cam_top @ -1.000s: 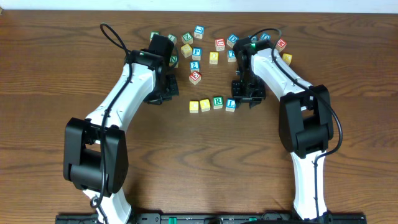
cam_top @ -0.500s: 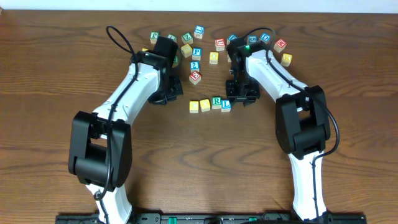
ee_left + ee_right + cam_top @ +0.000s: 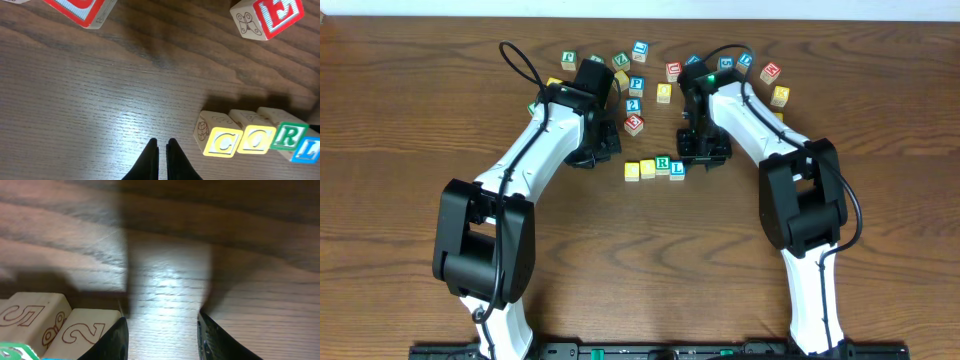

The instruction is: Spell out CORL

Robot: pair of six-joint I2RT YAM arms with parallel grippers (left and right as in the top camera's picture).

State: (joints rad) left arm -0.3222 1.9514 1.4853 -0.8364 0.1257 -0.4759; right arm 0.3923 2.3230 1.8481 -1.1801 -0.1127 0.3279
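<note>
Take the row (image 3: 655, 167) of four lettered cubes on the wooden surface (image 3: 620, 270) as the landmark. It runs C cube (image 3: 220, 141), O cube (image 3: 256, 139), R cube (image 3: 289, 136), L cube (image 3: 307, 149). The cubes sit side against side with their letters toward the robot, so the word reads straight across. The L cube lies slightly out of line with the R cube, shifted toward the robot's side of the row.

The left claw (image 3: 162, 152) has its fingers together and holds nothing. It hangs low over bare wood off the C end of the row, probably parked there so it cannot knock the finished letters. The right claw (image 3: 162, 335) has its fingers apart with only bare wood between them. It sits just beside the L end of the row, which shows at the lower left of its view.

The red E cube (image 3: 270, 17) lies well apart on the row's far side, unused. The spelling looks complete; only squaring up the L cube seems left.
</note>
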